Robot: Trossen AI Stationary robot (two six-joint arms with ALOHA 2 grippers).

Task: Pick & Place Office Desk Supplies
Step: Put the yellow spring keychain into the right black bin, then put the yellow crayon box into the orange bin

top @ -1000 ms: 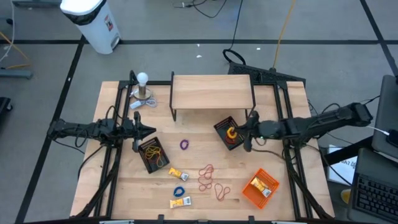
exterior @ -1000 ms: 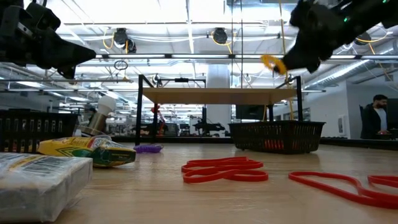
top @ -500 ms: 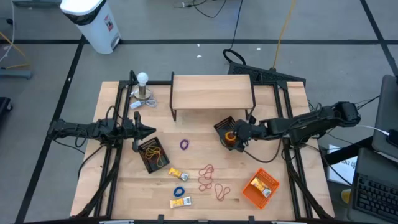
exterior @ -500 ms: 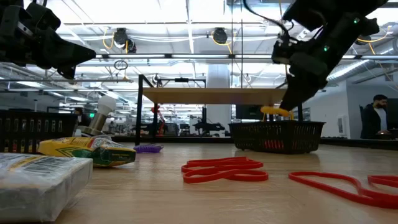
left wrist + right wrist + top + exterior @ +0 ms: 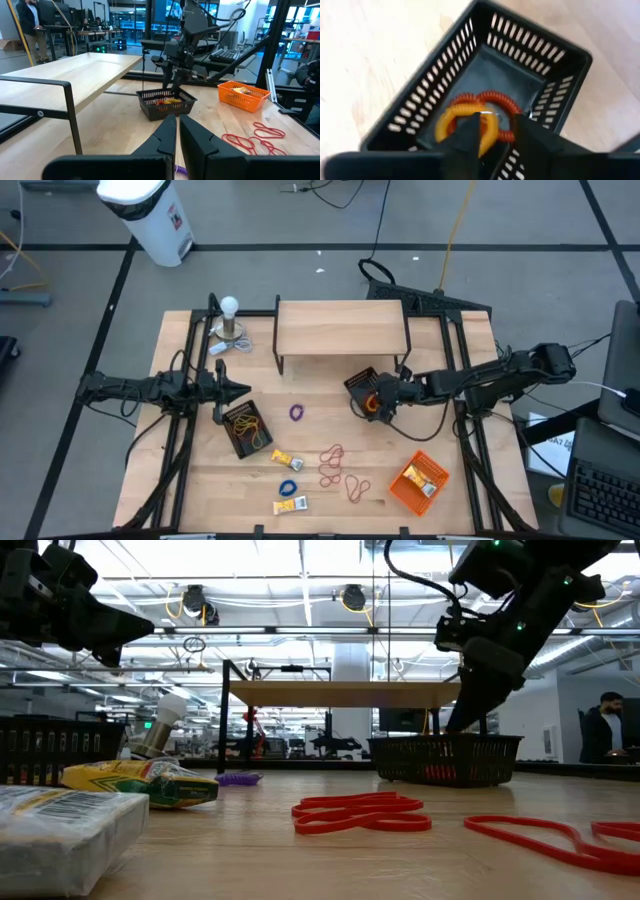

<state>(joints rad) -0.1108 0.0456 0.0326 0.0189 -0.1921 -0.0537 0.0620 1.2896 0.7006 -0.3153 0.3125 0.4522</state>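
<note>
My right gripper (image 5: 378, 397) reaches down into the right black mesh tray (image 5: 358, 383) and is opening around a yellow-orange coiled loop (image 5: 451, 119). A red coiled loop (image 5: 495, 97) lies on the tray floor beside it. My left gripper (image 5: 240, 391) hovers shut above the table's left side, just beyond the left black mesh tray (image 5: 247, 428), which holds loops. On the bare table lie a purple loop (image 5: 297, 412), red loops (image 5: 335, 465), a blue loop (image 5: 289, 488) and two yellow-and-white packets (image 5: 284, 459) (image 5: 291, 505). My right gripper has a strand of the yellow-orange loop (image 5: 488, 134) between its two fingers, coming from above and slanting from the table's right. The rest of the loop curves out in front of the fingers, low inside the tray. Whether it rests on the tray floor does not show.
A wooden shelf on black legs (image 5: 340, 330) stands at the far middle, right behind the right tray. An orange rectangular tray (image 5: 420, 480) with packets sits near the front right. A bulb-topped stand (image 5: 230, 320) is at the far left. A person (image 5: 607, 730) stands beyond the table.
My right gripper has come down from well above the table into the right black mesh tray, shifting slightly toward the table's left. The yellow-orange loop went down with it, from hanging high in the air to below the tray's rim.
</note>
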